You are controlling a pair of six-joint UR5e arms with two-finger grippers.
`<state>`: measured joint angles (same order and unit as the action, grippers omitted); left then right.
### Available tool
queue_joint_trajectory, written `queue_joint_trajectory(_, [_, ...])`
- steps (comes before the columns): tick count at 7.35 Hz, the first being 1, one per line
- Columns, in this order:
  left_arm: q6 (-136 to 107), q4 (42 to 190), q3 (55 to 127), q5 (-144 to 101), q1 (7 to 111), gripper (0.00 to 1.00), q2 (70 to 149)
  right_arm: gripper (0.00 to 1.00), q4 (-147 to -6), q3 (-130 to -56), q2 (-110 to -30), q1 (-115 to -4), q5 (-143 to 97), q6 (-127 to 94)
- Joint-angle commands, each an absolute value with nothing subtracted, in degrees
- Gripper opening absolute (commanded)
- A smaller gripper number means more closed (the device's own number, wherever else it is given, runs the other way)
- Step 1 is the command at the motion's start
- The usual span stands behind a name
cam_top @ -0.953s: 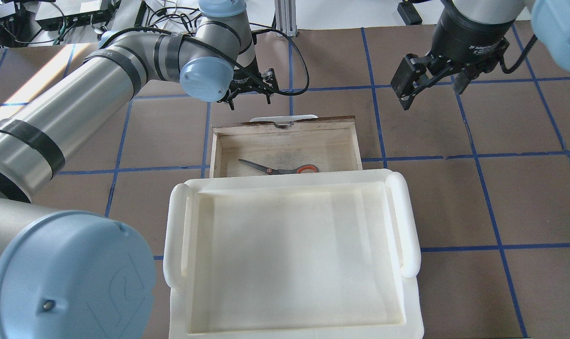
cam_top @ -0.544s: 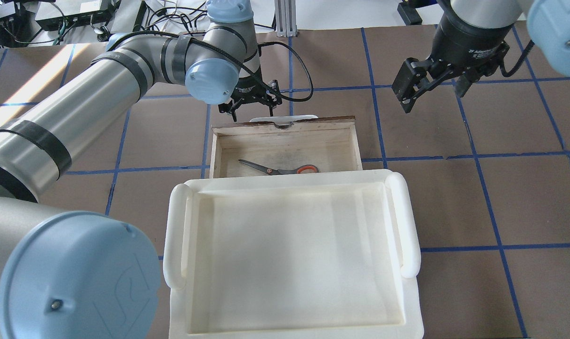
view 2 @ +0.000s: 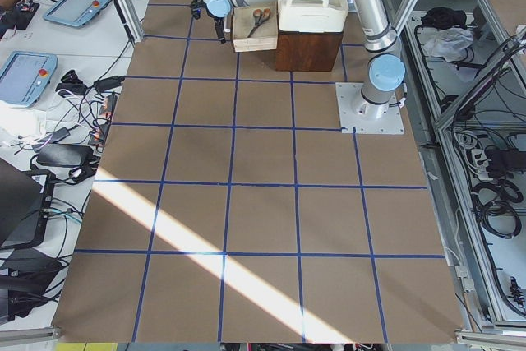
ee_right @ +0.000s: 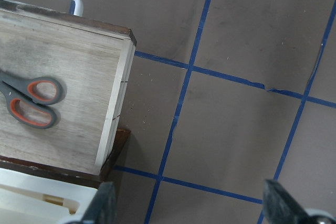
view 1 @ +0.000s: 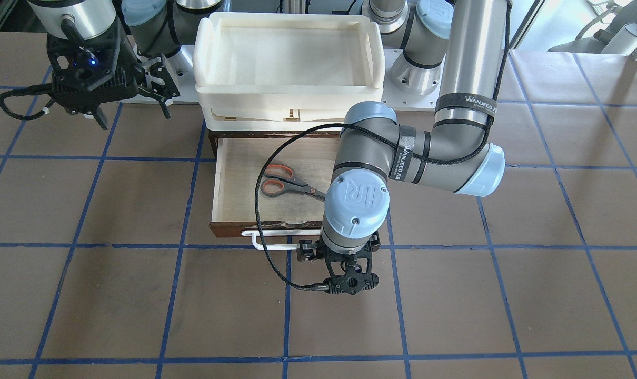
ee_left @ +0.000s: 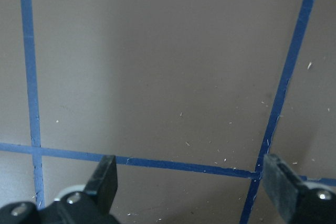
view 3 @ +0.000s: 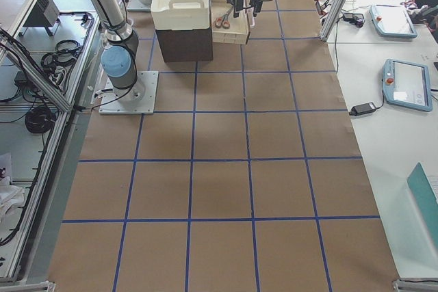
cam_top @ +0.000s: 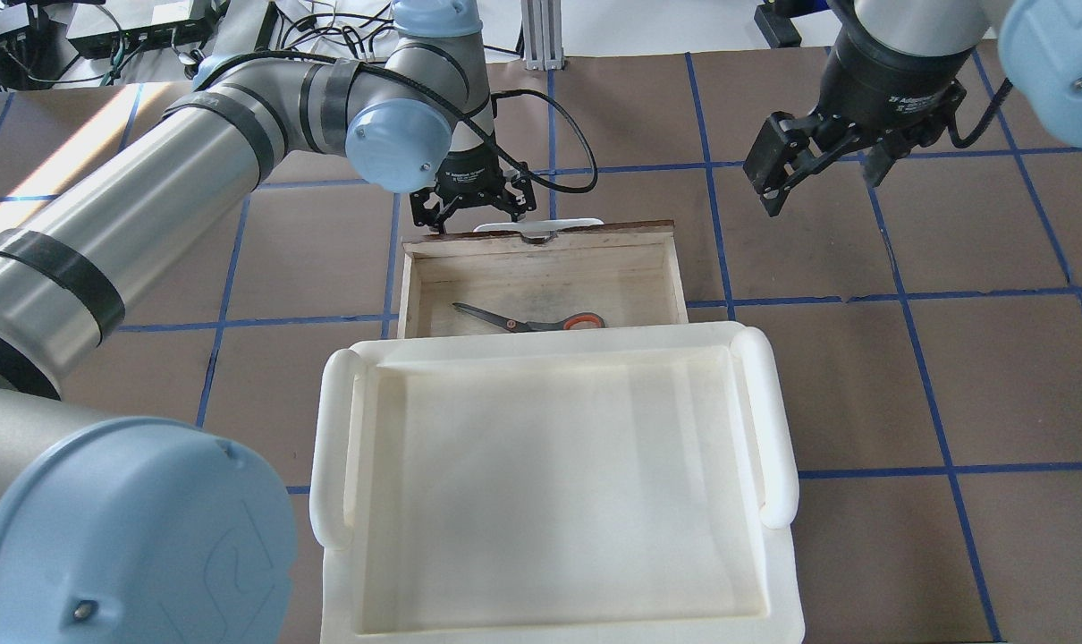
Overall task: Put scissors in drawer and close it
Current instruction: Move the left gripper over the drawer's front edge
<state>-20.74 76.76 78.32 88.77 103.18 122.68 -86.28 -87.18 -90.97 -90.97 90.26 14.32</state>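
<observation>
Scissors point(view 1: 284, 181) lie in the open drawer point(view 1: 219, 179).
Front: the strap point(view 1: 466, 100) on the left arm point(view 1: 471, 52) reads WANJEED. Overhead: the left pincer point(cam_top: 475, 217), spread, has edged closer to the white handle point(cam_top: 577, 220) than before; the right pincer point(cam_top: 818, 179), spread, hangs well apart over the bench point(cam_top: 952, 376).

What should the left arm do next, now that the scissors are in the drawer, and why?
Probably press the left gripper against the front of the drawer and push it shut: the scissors lie inside, the drawer stands open, and the gripper, jaws open, sits just beyond that front.
</observation>
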Motion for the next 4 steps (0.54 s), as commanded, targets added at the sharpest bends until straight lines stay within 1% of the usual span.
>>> queue_joint_trajectory(1, [-20.8,79.7,78.3,88.2,103.2,1.0,122.0,1.0,-86.1,-87.2,-91.0,-91.0,90.3,14.4])
queue_joint_trajectory(4, [-21.1,81.8,78.3,87.9,103.3,1.0,121.2,1.0,-86.2,-87.2,-91.0,-91.0,90.3,14.6])
